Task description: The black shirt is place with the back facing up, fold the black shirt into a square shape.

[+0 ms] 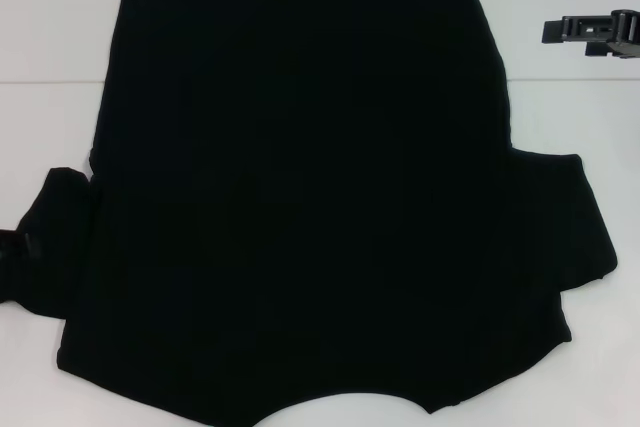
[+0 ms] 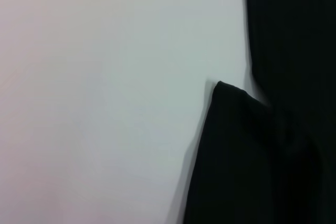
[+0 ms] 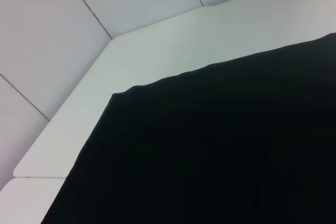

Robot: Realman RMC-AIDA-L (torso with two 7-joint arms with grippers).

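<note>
You have the black shirt lying flat on the white table, plain side up, and it fills most of the head view: the hem runs along the far edge, the neckline curves at the near edge, so the collar end points toward you. The right sleeve lies spread flat and sticks out past the body. The left sleeve is bunched and partly lifted off the table at its outer end, with something dark at its tip by the picture's edge, which I take to be the left gripper; whether its fingers are pinching the cloth or standing apart you cannot tell, and the left wrist view shows only the sleeve's corner against bare table. The right gripper hangs over the table beyond the shirt's far right corner, well apart from the cloth; its fingers stand fully open. Judged from this, the fold has hardly begun: no sleeve is turned in, the body is at full width and full length. What remains for you is nearly everything, namely both sleeves folded inward, then the length folded up into a square.
</note>
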